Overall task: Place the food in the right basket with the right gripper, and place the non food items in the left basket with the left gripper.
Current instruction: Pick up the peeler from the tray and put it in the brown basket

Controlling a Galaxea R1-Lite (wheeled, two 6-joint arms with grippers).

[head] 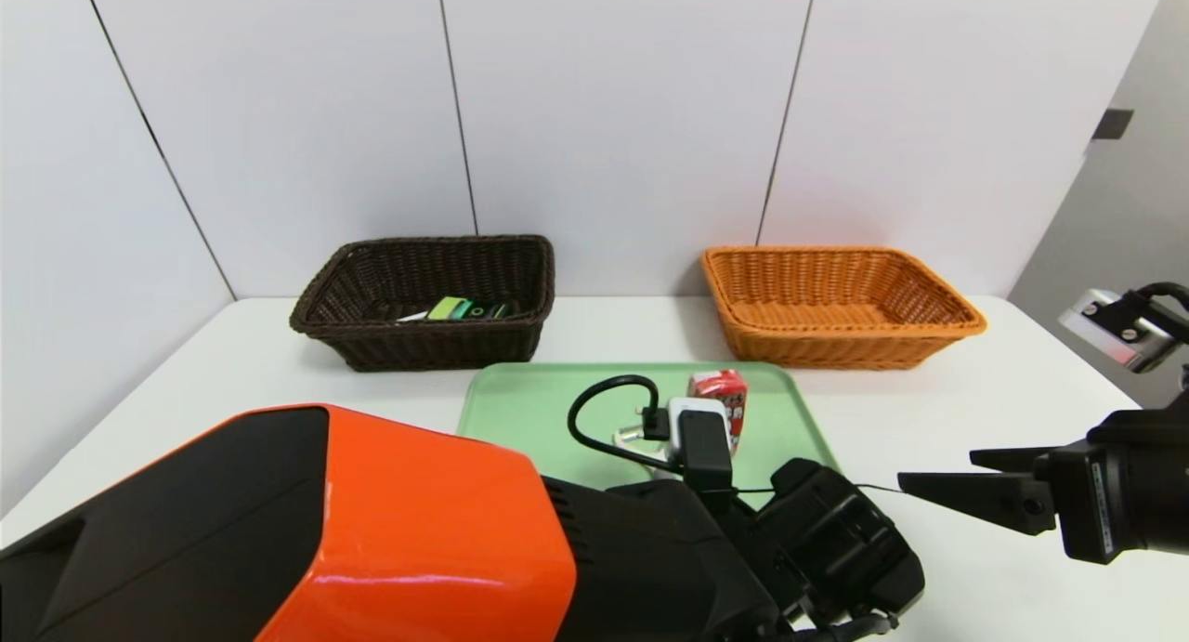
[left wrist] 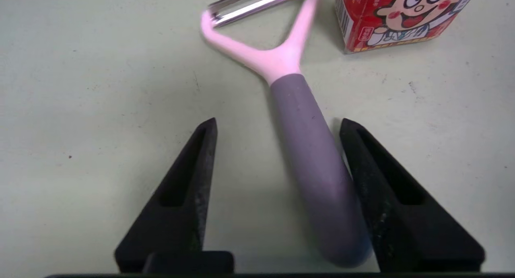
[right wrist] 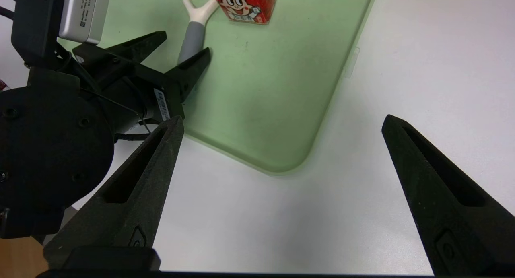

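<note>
The white Y-peeler with a grey handle [left wrist: 305,141] lies on the green tray [head: 520,400], close to the red drink carton [left wrist: 398,16] that stands upright there [head: 725,391]. My left gripper [left wrist: 279,123] is low over the tray and open. Its fingers straddle the handle: one finger [left wrist: 374,181] touches it, and the other stands clear with a gap. My right gripper [head: 938,468] hovers open and empty over the table off the tray's right side. The dark brown left basket [head: 418,335] holds the green-labelled pump bottle [head: 474,309] and the pen [head: 413,317]. The orange right basket [head: 836,345] is empty.
Both baskets stand against the white back wall, with the tray in front of and between them. My left arm's orange shell [head: 372,530] fills the near left and hides part of the tray. Bare white table [right wrist: 402,68] lies to the tray's right.
</note>
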